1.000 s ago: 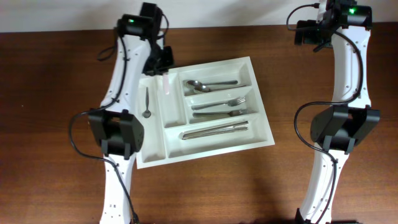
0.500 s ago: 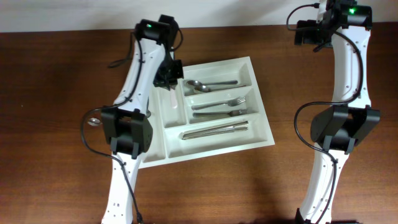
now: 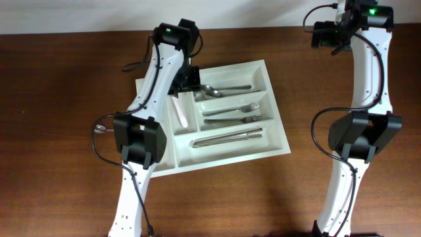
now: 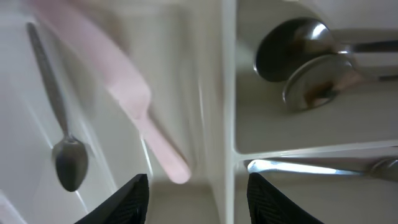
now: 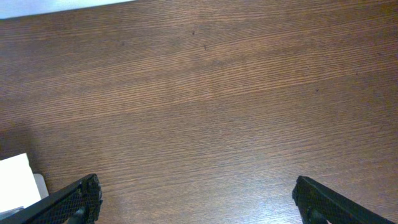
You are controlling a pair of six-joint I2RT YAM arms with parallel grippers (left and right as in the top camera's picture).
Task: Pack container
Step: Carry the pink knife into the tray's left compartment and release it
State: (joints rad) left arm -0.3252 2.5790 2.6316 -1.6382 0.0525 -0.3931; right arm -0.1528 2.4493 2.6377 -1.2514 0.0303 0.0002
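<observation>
The container [image 3: 276, 141] is a white tray lying at a slight angle on the brown table. Its long compartments hold spoons [image 3: 223, 88], forks [image 3: 233, 112] and knives [image 3: 227, 138]. My left gripper [image 3: 189, 79] hovers over the tray's back left part, open, with nothing between its fingers. Just beyond the left gripper [image 4: 198, 205], a pale pink utensil [image 4: 127, 99] lies loose and blurred in an upright compartment. That pink utensil [image 3: 179, 110] rests beside the divider. A small metal spoon [image 4: 67, 158] lies in the neighbouring compartment. My right gripper [image 5: 199, 199] stands open above bare wood.
The left arm [image 3: 148, 99] crosses the tray's left side and hides part of it. The right arm [image 3: 365, 85] stands along the right side, right gripper [image 3: 327, 34] near the table's back edge. A corner of the container [image 5: 15, 180] shows at the lower left in the right wrist view.
My left arm swung right over the tray with the pink utensil, then opened; the utensil now lies free in the upright compartment. The right arm has not moved.
</observation>
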